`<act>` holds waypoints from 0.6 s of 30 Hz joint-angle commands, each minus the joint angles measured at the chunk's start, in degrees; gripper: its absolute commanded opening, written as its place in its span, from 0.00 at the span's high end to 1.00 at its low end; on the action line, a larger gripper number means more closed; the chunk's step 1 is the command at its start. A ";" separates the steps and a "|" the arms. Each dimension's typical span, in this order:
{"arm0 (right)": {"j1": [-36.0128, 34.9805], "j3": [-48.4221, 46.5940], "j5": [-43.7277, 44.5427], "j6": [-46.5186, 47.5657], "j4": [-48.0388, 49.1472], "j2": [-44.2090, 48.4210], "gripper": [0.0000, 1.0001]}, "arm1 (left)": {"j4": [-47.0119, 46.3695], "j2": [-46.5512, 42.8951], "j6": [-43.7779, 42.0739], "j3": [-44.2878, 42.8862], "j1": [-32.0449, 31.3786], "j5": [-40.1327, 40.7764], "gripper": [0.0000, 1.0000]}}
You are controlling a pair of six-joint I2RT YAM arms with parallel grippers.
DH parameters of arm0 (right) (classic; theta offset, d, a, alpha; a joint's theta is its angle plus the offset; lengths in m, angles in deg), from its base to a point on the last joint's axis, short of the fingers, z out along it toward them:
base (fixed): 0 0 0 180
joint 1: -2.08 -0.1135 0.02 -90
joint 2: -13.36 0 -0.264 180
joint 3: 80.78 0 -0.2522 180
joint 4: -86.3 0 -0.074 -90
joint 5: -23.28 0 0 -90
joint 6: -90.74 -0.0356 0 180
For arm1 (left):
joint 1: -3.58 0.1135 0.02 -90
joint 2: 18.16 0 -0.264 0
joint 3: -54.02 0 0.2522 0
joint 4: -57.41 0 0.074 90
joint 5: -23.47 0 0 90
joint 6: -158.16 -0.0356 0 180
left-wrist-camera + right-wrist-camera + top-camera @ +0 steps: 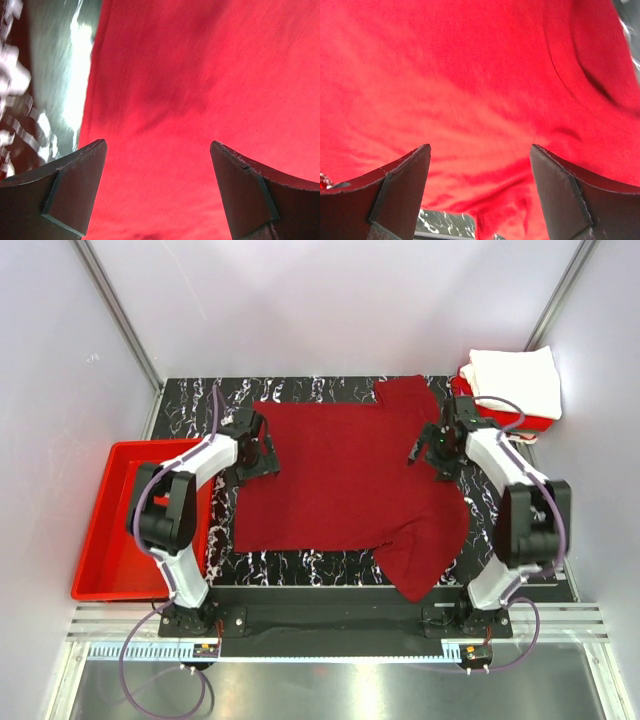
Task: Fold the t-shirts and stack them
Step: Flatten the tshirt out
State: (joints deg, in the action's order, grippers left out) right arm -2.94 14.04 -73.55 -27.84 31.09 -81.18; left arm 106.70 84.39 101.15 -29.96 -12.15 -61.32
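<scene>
The maroon t-shirt (340,480) lies spread across the marbled table (300,567), its side edges partly hidden under the left gripper (158,150) and right gripper (480,152), both gaping and empty; whether they touch the cloth is unclear.

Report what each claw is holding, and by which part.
Nothing is held. The left claw and the right claw both stand open over the spread-out dark maroon-red cotton t-shirt, gripping none of it.

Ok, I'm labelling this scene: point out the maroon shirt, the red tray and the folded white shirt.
Maroon shirt (340,480): top view, middle of its spread body.
Tray (100,532): top view, bare floor near its left wall.
White shirt (516,380): top view, centre of its upper face.
</scene>
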 commanded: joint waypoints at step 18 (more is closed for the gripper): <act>-0.34 -63.08 -8.01 5.98 -13.73 -52.57 0.14 | 12.36 35.43 -2.14 -46.21 7.55 -7.40 0.10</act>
State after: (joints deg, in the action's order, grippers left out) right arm -2.92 -38.15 -79.41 -24.01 21.08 -127.30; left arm 116.29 113.89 100.54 -69.24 -7.80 -65.14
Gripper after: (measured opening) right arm 0.857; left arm 0.902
